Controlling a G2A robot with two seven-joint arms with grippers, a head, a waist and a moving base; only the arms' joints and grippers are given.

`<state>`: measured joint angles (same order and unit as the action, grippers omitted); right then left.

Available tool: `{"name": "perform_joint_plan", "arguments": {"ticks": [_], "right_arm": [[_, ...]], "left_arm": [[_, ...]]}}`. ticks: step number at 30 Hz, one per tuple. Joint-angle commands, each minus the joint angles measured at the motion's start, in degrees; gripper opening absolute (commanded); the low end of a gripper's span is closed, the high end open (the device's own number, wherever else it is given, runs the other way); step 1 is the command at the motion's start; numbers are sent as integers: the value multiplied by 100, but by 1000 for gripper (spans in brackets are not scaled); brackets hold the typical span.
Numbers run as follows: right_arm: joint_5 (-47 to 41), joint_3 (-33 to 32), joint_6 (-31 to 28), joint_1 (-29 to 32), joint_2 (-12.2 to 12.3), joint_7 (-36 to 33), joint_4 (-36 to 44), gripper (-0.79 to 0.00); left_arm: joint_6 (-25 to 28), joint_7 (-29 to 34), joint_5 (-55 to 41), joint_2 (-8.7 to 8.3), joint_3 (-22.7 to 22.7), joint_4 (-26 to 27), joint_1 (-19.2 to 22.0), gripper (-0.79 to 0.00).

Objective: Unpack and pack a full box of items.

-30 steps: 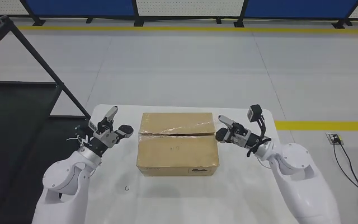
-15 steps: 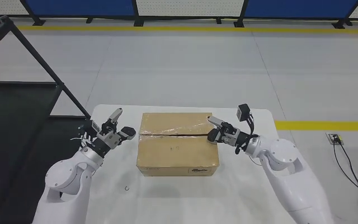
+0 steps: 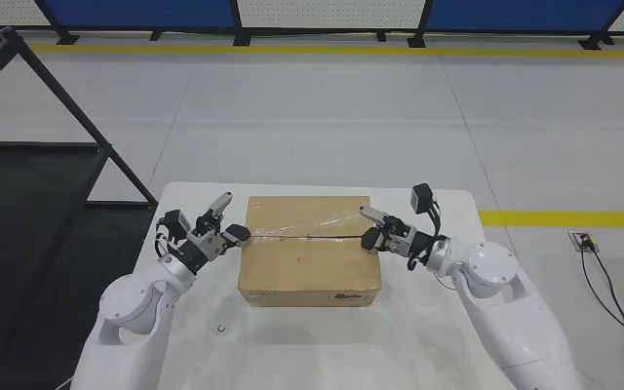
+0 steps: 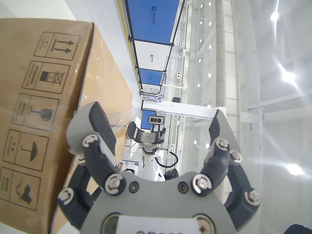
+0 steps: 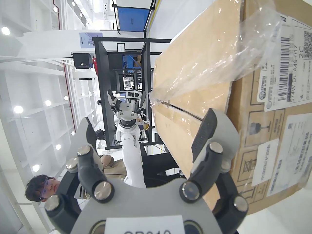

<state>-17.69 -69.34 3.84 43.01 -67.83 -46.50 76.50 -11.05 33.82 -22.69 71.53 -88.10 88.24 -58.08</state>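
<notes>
A closed brown cardboard box [image 3: 308,252] stands in the middle of the white table, its top seam covered with loose clear tape [image 5: 214,66]. My left gripper [image 3: 228,220] is open at the box's left top edge, one finger pad [image 4: 102,125] against the box's side [image 4: 41,103]. My right gripper [image 3: 371,226] is open at the box's right top edge, one pad [image 5: 204,132] at the corner by the seam. Nothing is held by either gripper. The box's contents are hidden.
The white table [image 3: 409,322] has free room in front of the box and at both sides. A small ring-like bit [image 3: 223,328] lies near the front left. A black frame [image 3: 68,107] stands beyond the table's left side.
Both arms have closed in on the box: the left gripper moved right to the left top edge, the right gripper moved left to the right top edge. The box has not moved.
</notes>
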Motion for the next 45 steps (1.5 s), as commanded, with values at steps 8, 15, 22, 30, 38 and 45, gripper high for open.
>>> {"name": "perform_joint_plan", "arguments": {"ticks": [8,15,22,30,38,45], "right_arm": [[18,-50,-27,71,22,-1,93,0],[-27,-177,-159,130,44,79,130,0],[65,-453,68,-19,86,469,-168,0],[45,-164,389,-564,24,228,-989,0],[-83,119,492,-1054,-90,303,-1666,-699],[-39,248,616,-1296,-126,173,-1932,-785]], "left_arm": [[51,-108,14,-11,157,-189,86,0],[61,-132,-10,-25,220,-227,118,0],[63,-158,-48,-47,216,-165,94,0],[69,-168,-80,-67,251,-107,63,0],[52,-170,-103,-88,279,-107,65,0],[66,-195,-143,-103,301,-107,64,0]]}}
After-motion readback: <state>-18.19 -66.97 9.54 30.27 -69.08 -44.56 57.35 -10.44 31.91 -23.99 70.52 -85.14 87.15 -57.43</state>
